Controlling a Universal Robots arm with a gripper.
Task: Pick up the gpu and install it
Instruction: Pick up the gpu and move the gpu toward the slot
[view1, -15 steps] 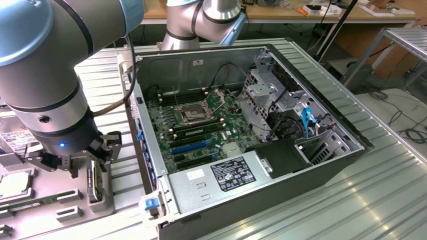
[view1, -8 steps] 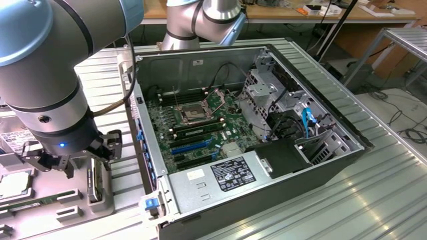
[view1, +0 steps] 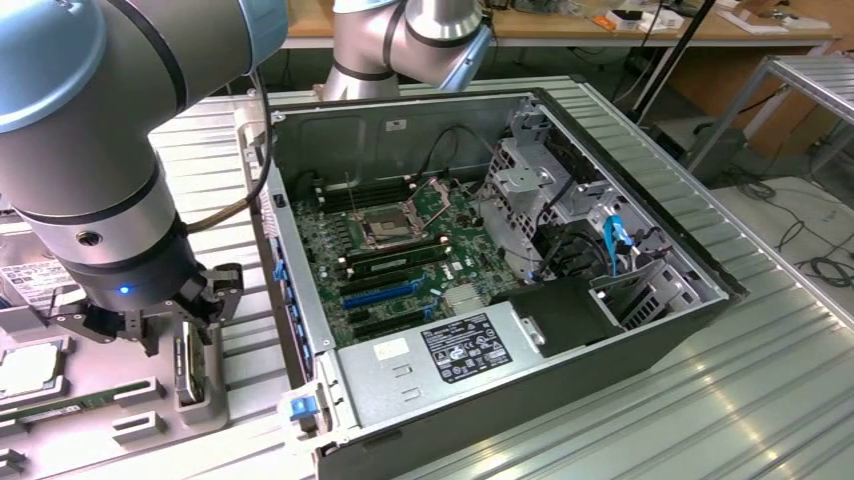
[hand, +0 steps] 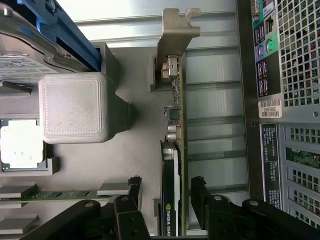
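Note:
The gpu (hand: 172, 150) stands on edge in a grey holder, with its silver bracket (hand: 172, 30) at the far end and its black face and green board edge seen edge-on. My gripper (hand: 167, 197) straddles the card. One black finger (hand: 132, 202) stands a small gap off the black face, and the other finger sits close to the green side. The jaws are open around the card, not pressed on it. In the exterior view the gripper (view1: 180, 325) hangs over the gpu (view1: 191, 368) at the lower left, beside the open computer case (view1: 641, 250).
Inside the case are the motherboard with blue expansion slots (view1: 380, 292), a power supply (view1: 447, 350) and drive cages (view1: 534, 190). On the parts tray lie a processor (hand: 20, 145), a green memory stick (hand: 50, 193), a hard drive (hand: 25, 65) and a grey block (hand: 75, 107).

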